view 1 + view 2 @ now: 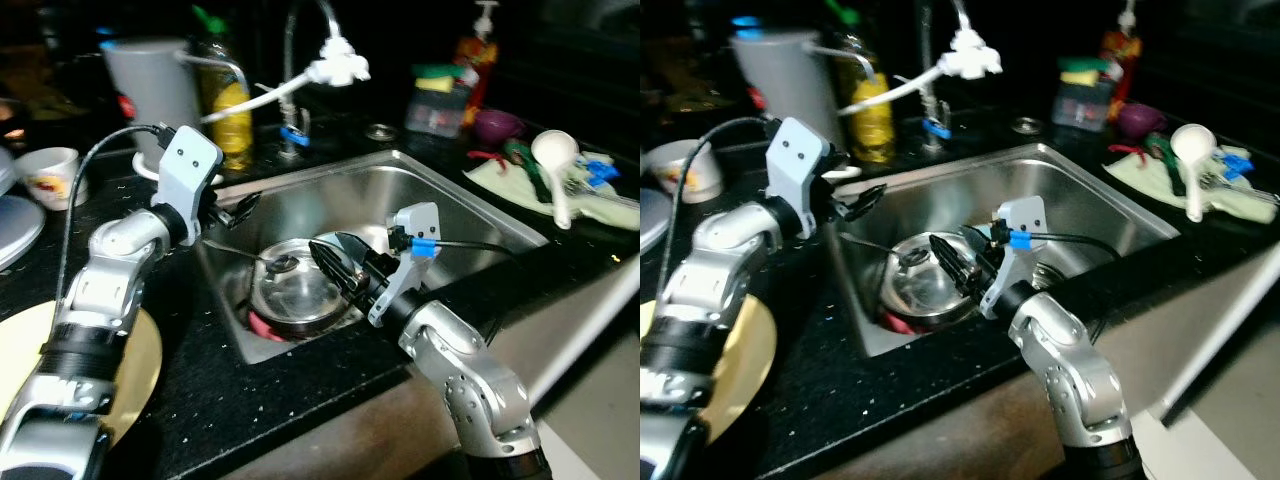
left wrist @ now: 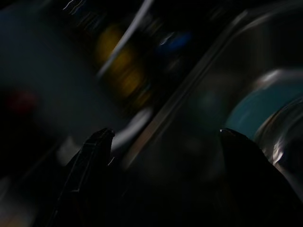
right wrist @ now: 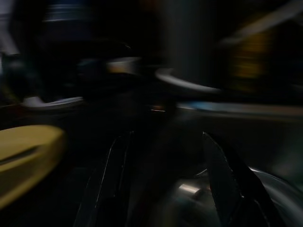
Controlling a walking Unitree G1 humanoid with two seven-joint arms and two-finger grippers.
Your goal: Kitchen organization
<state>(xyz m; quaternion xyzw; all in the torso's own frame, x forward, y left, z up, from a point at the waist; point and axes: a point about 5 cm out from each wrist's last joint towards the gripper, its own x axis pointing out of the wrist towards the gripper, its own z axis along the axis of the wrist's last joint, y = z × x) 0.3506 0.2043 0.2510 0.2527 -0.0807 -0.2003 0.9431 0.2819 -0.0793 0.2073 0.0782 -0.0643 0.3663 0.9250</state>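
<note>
A steel sink sits in the dark counter. Inside it lies a round steel bowl with a thin-handled ladle resting across it and something red under its near edge. My left gripper hovers at the sink's left rim, open; the blurred left wrist view has its fingers well apart with nothing between them. My right gripper hovers over the sink, well above the bowl's right side, open and empty, its fingers spread in the dark right wrist view.
A yellow plate lies on the counter at the near left, a cup behind it. A grey jug, yellow bottle and faucet stand behind the sink. At the right are a purple bowl and a white spoon on a green cloth.
</note>
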